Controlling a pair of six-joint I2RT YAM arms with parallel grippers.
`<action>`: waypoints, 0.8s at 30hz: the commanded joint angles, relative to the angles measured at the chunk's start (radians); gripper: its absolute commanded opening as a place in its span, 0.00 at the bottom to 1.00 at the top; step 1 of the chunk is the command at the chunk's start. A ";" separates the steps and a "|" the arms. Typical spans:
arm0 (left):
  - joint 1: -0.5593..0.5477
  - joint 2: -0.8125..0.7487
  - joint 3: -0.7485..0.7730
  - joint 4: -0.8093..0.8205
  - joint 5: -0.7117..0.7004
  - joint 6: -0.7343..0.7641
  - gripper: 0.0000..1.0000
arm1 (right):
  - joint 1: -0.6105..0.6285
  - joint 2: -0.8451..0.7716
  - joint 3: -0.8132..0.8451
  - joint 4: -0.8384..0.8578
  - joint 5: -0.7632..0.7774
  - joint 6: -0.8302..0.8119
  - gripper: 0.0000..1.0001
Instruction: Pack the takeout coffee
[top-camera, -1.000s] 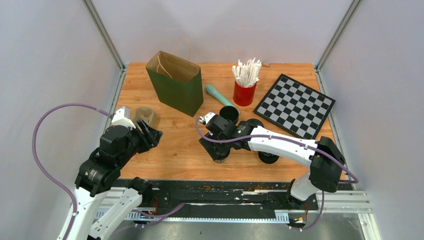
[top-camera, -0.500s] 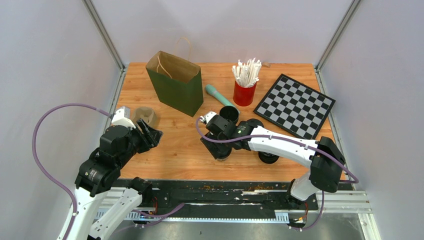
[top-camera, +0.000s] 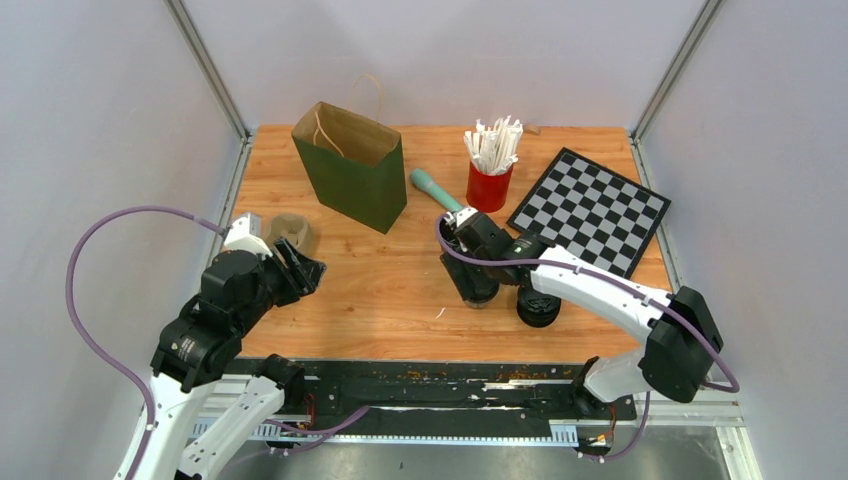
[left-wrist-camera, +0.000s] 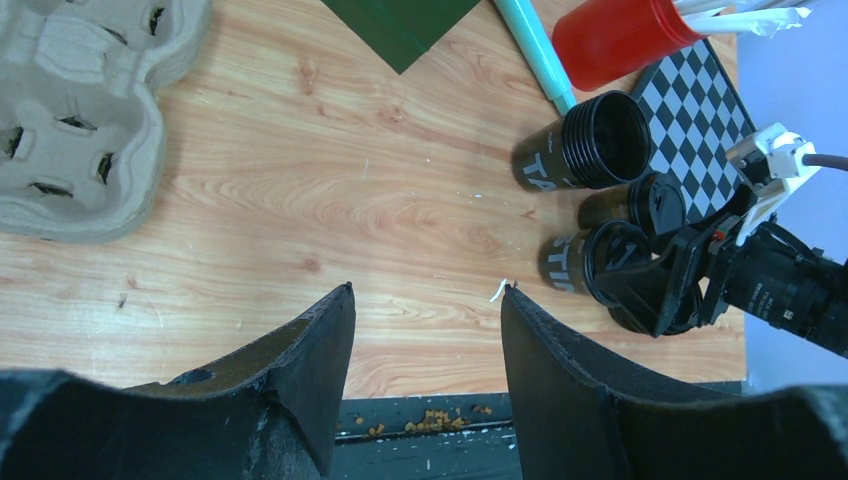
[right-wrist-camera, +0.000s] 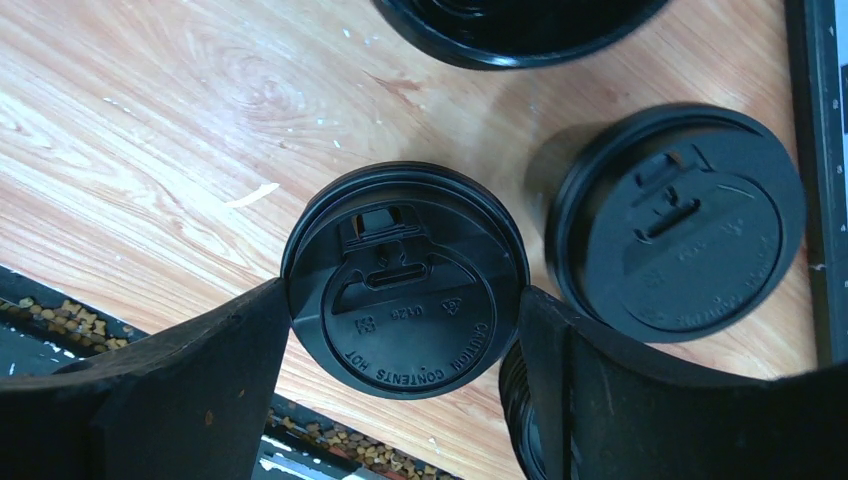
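A black coffee cup with a lid (right-wrist-camera: 405, 262) stands upright between the fingers of my right gripper (right-wrist-camera: 405, 330), which press on both sides of the lid. In the top view this gripper (top-camera: 478, 288) is at the table's centre right. A second lidded cup (right-wrist-camera: 680, 220) stands just to its right, and an open black cup (left-wrist-camera: 600, 140) stands behind it. The brown cup carrier (top-camera: 290, 232) lies at the left, the green paper bag (top-camera: 352, 165) stands open at the back. My left gripper (left-wrist-camera: 428, 295) hangs open and holds nothing, near the carrier (left-wrist-camera: 70, 110).
A red cup of wrapped straws (top-camera: 490, 180) and a teal stick (top-camera: 437, 190) are behind the cups. A checkerboard (top-camera: 590, 210) lies at the right. The table's front edge and a black rail with crumbs (left-wrist-camera: 440, 420) run below the left gripper.
My right gripper has closed onto the lidded cup and moved right with it, towards the other cups. The left arm has not moved.
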 joint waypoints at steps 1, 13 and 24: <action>-0.001 0.012 0.003 0.033 -0.010 0.020 0.63 | -0.037 -0.056 -0.033 0.001 -0.019 -0.025 0.82; -0.001 0.020 0.007 0.022 -0.013 0.026 0.65 | -0.050 -0.081 0.019 -0.050 -0.022 -0.007 0.98; -0.001 0.210 0.118 0.134 -0.084 0.024 0.66 | -0.048 -0.212 0.183 -0.213 -0.099 0.006 0.99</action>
